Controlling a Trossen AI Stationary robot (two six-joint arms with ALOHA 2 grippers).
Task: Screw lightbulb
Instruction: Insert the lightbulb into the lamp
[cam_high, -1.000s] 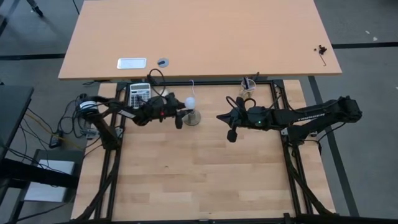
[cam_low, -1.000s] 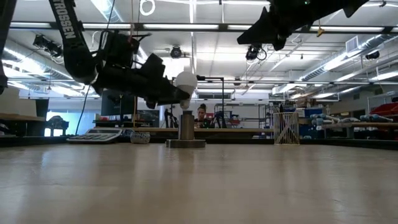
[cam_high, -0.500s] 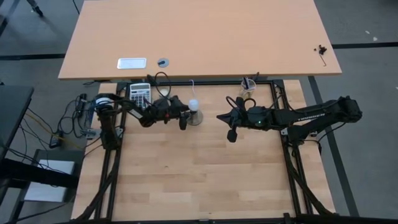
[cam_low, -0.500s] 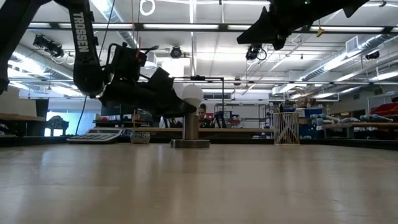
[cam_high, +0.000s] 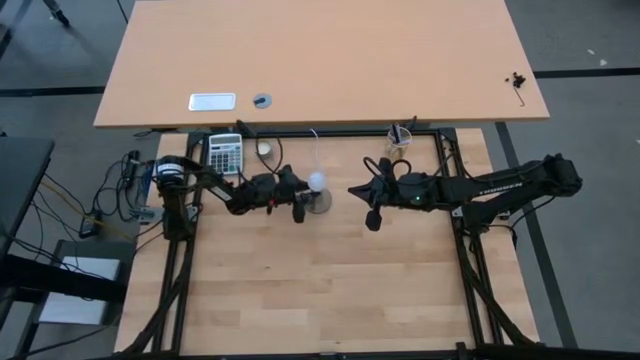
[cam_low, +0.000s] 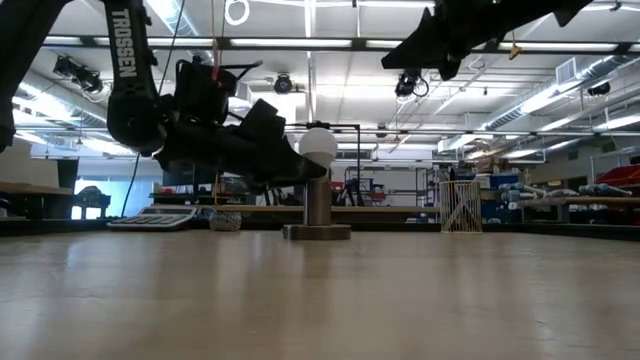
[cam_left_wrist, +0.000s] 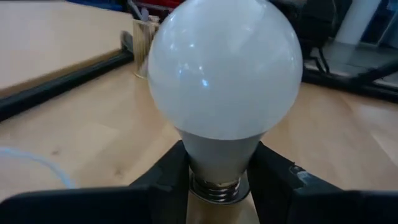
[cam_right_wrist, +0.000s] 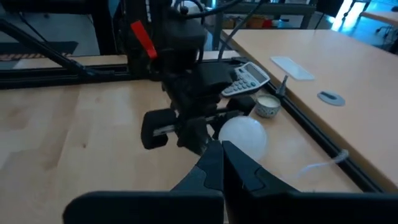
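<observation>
Two tables on my feed: pale butcher-block worktop (cam_high: 320, 280), bare tan desk (cam_high: 330, 55) above. Left gripper (cam_high: 300, 198) pinches the lightbulb (cam_high: 317, 181) neck at frame centre, bulb seated on its socket (cam_low: 317, 212). Right gripper (cam_high: 372, 215) hovers beside, fingers pressed together. Workshop shelving behind.

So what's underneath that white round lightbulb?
The white pear-shaped lightbulb stands upright on a grey metal socket post with a round flat base. The left gripper clamps the bulb's grey neck, and the joint where the screw thread meets the socket shows between the fingers.
</observation>
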